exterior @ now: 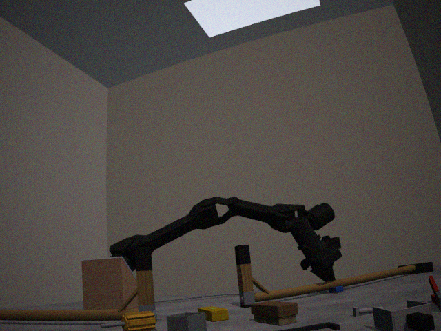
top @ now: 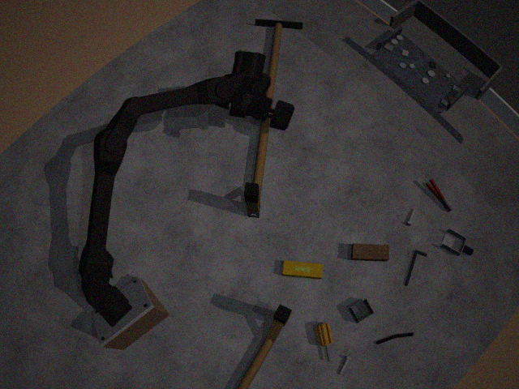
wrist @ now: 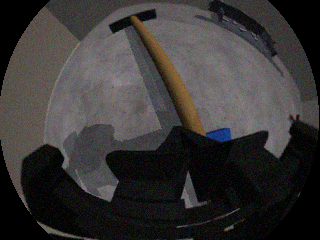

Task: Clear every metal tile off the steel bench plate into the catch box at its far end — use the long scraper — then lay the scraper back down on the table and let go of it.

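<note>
1. Tiles [top: 404, 53]: a scatter of pale metal pieces all lie on the steel bench plate [top: 435, 90] near the worktop's upper right corner. None can be seen inside the catch box [top: 461, 40], whose dark walls rise beside the plate, so the clearing has not begun
2. The long scraper [top: 268, 79] lies well apart from the plate, in the upper middle of the worktop. Its wooden handle looks to rest low and unlifted in the exterior view
3. The gripper [exterior: 327, 279] is down at the handle about midway along it, its tip touching or just beside the wood. The fingers are closed right down to their narrowest, and I judge the handle is not between them; the wrist view shows it passing under the dark finger bodies, next to a small blue block [wrist: 219, 135]
4. The scraper's long axis runs from the worktop's middle towards its upper edge, leaning slightly right. The dark cross blade [top: 278, 23] sits at the upper-edge end, square to the handle; the butt end meets a short upright post [exterior: 242, 272]. The blade points away from the robot's base, not at the plate
5. Left to do, by my reading: reopen, take a true hold on the handle, swing the blade to the plate, push every tile into the box, lay the scraper down and release
</note>
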`<state>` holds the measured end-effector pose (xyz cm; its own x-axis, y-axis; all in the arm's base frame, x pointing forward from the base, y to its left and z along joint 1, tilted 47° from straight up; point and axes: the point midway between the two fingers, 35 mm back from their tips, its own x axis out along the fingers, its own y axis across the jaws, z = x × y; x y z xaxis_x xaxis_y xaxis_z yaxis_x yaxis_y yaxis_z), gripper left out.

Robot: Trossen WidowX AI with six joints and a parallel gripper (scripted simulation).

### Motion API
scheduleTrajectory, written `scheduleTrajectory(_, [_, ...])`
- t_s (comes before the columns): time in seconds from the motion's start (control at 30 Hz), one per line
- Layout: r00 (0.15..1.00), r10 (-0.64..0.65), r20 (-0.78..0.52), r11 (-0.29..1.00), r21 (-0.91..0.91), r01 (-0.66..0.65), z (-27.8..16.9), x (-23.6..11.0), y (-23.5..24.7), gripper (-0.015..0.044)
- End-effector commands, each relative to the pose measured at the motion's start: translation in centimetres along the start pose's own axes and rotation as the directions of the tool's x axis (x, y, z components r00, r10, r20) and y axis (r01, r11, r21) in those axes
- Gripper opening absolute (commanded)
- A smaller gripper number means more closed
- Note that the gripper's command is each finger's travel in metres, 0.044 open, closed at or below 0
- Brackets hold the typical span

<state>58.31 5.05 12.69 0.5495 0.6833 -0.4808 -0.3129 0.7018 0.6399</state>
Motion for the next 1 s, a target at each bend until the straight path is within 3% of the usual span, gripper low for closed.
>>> scheduleTrajectory(0.0, [1.000, -0.003, -0.002, 1.000, 0.000, 0.003, 0.0, 0.2, -0.7, 0.0000])
scheduleTrajectory(0.73, [1.000, -0.003, -0.001, 1.000, -0.001, 0.003, 0.5, 0.4, -2.8, 0.0000])
scheduleTrajectory(0.97, [1.000, -0.001, 0.004, 1.000, -0.011, 0.001, 1.7, -1.6, -2.2, 0.0000])
